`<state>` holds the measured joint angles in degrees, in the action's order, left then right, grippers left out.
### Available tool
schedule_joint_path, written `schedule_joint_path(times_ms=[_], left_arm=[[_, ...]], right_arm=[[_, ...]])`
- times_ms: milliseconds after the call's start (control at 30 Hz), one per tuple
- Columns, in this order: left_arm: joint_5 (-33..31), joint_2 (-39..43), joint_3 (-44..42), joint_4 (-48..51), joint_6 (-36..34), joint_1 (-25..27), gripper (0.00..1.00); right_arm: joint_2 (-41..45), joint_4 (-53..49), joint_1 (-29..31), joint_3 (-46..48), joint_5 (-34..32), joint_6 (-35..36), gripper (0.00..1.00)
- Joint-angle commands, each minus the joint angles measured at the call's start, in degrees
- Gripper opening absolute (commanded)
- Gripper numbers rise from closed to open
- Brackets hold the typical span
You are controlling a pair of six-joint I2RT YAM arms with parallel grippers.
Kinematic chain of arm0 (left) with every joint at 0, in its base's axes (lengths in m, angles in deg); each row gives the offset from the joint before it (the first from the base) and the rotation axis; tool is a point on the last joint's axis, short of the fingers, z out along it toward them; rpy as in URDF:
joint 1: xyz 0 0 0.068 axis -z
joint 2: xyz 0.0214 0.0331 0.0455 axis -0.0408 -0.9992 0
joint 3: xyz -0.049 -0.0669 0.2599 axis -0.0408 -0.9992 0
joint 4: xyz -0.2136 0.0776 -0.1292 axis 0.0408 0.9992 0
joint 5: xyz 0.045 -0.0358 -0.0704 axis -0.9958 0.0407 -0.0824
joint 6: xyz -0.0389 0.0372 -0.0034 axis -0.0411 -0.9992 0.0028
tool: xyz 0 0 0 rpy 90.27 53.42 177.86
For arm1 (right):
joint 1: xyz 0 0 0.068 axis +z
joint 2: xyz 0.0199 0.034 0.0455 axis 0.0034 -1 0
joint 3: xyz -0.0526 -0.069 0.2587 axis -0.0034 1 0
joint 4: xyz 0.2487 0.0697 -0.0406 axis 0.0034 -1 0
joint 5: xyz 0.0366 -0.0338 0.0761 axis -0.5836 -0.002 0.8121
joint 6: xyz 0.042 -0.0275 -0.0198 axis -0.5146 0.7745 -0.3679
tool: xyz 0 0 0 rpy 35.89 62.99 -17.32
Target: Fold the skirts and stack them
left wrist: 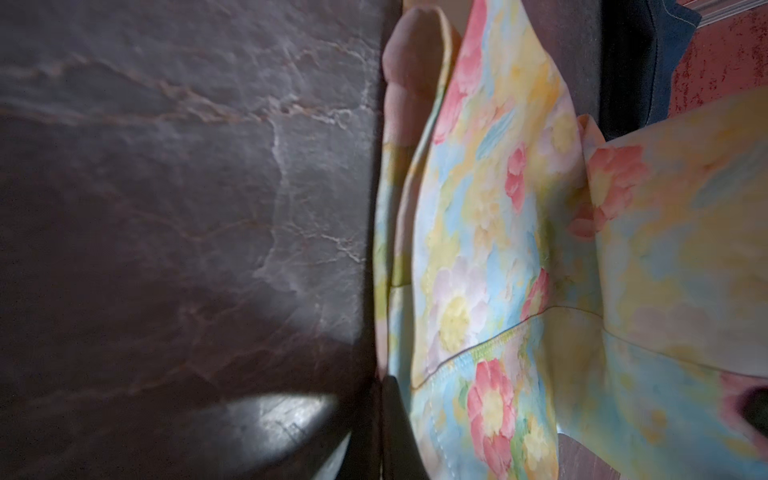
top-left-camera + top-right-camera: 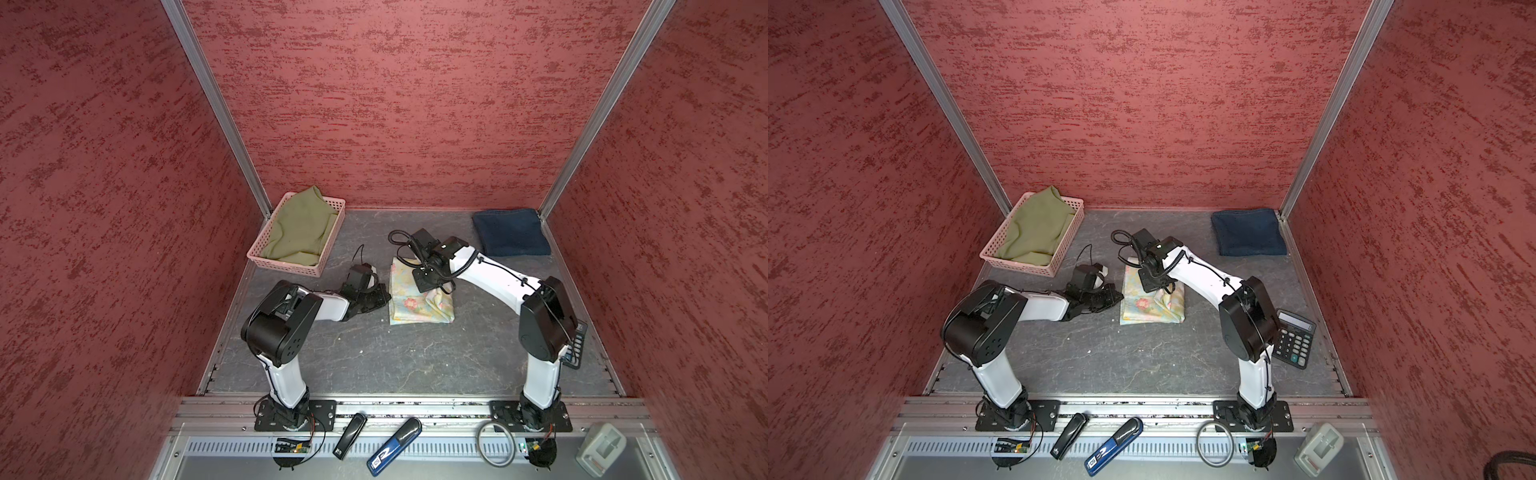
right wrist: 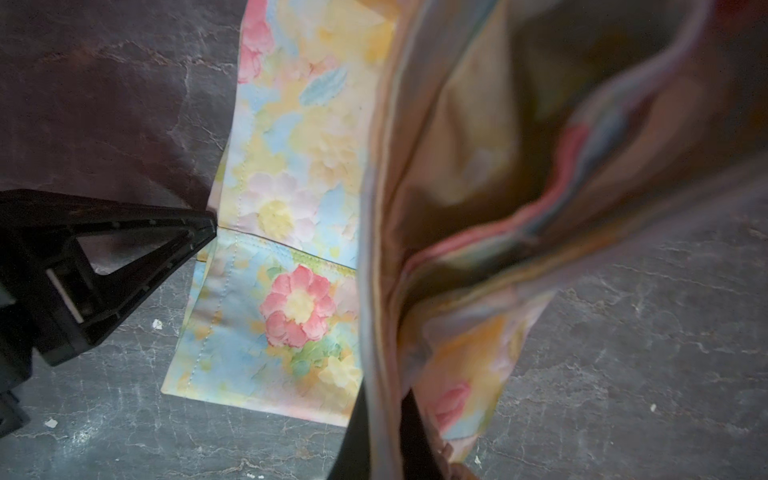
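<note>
1. The floral skirt (image 2: 409,311) lies partly folded at the middle of the worktop (image 2: 395,361). In both top views it is a rough rectangle, with its right-hand part raised off the surface in a bunched flap.
2. The right gripper (image 2: 437,291) comes in from the worktop's right edge and sits over the skirt. In the right wrist view its jaws are clenched on the raised flap. The cloth runs out from between them and opens into a hollow, drooping fold.
3. The left gripper (image 3: 210,227) lies low on the worktop at the skirt's left edge. Its jaws are closed to a point, and the tip touches that edge where a stitched seam crosses the cloth. Whether any cloth is pinched between them I cannot tell.
4. The denim skirt (image 2: 512,232) lies folded flat in the far right corner of the worktop, well apart from the floral one.
5. The olive skirt (image 2: 301,232) lies rumpled inside the pink basket (image 2: 286,266) in the far left corner. One end of it hangs over the basket's far rim.
6. A calculator (image 2: 1293,338) lies near the right edge, just beside the right arm's elbow.
</note>
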<state>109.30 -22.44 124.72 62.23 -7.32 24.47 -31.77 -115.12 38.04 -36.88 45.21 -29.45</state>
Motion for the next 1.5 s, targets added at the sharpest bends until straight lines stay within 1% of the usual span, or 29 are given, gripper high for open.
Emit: schedule_joint_path(times_ms=[0, 67, 133, 233, 267, 333, 400, 500, 600, 633, 733, 767, 867, 967, 1100, 1200, 1233, 1300, 1467], left_arm=[[-0.37, -1.13, -1.00, 2.08, 0.34, 0.13, 0.04], [-0.42, -0.75, -1.16, 2.27, 0.46, 0.04, 0.04], [-0.52, -0.33, -1.40, 2.23, 0.56, -0.20, 0.04], [-0.53, 0.19, -1.51, 2.59, 0.49, -0.44, 0.04], [-0.63, 0.39, -1.53, 2.69, 0.45, -0.53, 0.04], [-0.73, 0.75, -1.76, 2.82, 0.30, -0.70, 0.04], [-0.58, 1.18, -2.13, 2.77, 0.41, -1.09, 0.04], [-0.66, 2.22, -3.03, 2.57, 0.31, -1.73, 0.04], [-0.59, 3.12, -3.54, 2.81, 0.06, -2.41, 0.04], [-0.58, 3.38, -3.62, 2.91, -0.03, -2.68, 0.04], [-0.65, 4.00, -3.57, 3.48, -0.32, -3.20, 0.04], [-0.77, 4.19, -3.63, 3.57, -0.45, -3.31, 0.04], [-1.07, 4.63, -3.50, 4.05, -0.67, -3.61, 0.04], [-1.17, 4.90, -3.64, 4.43, -0.84, -3.78, 0.04], [-1.14, 5.25, -3.85, 4.89, -1.01, -3.87, 0.04], [-0.68, 4.71, -3.25, 5.57, -1.35, -3.87, 0.04], [-0.66, 4.42, -2.78, 5.86, -1.46, -3.78, 0.04], [-0.47, 3.90, -2.20, 6.02, -1.48, -3.54, 0.04], [-1.26, 2.29, -0.65, 7.45, -2.52, -2.79, 0.04]], right_arm=[[-1.11, 0.34, 0.33, -1.84, -0.59, -0.80, 0.03], [-2.12, 1.15, 0.61, -2.16, 0.53, -0.91, 0.03], [-3.22, 1.76, 1.13, -2.64, 1.43, -1.20, 0.06], [-4.63, 2.73, 1.88, -3.42, 3.55, -1.85, 0.06], [-5.11, 3.00, 2.22, -3.73, 4.39, -1.97, 0.07], [-5.73, 3.10, 2.76, -4.36, 5.05, -2.22, 0.14], [-6.25, 3.23, 2.98, -4.78, 5.97, -2.13, 0.16], [-6.20, 3.34, 3.15, -5.23, 8.48, -1.64, 0.17], [-4.63, 3.15, 3.07, -5.70, 10.98, -0.93, 0.28], [-3.87, 2.94, 3.03, -6.00, 11.44, -0.83, 0.31], [-1.86, 2.27, 3.07, -6.47, 13.22, -0.77, 0.45], [-1.05, 2.26, 3.06, -6.48, 13.80, -0.84, 0.47], [2.01, 3.05, 2.78, -6.26, 14.37, -1.63, 0.47], [5.96, 5.13, 1.06, -4.81, 15.15, -3.61, 0.49], [8.65, 7.14, -1.06, 0.88, 13.52, -5.53, 0.48], [9.49, 12.23, -1.06, 7.36, 14.01, -8.49, 0.46], [9.69, 14.38, -1.08, 9.37, 14.20, -9.75, 0.44], [9.71, 18.02, -1.06, 12.10, 14.14, -11.31, 0.44], [4.70, 19.85, -1.02, 8.95, 12.77, -12.34, 0.46]])
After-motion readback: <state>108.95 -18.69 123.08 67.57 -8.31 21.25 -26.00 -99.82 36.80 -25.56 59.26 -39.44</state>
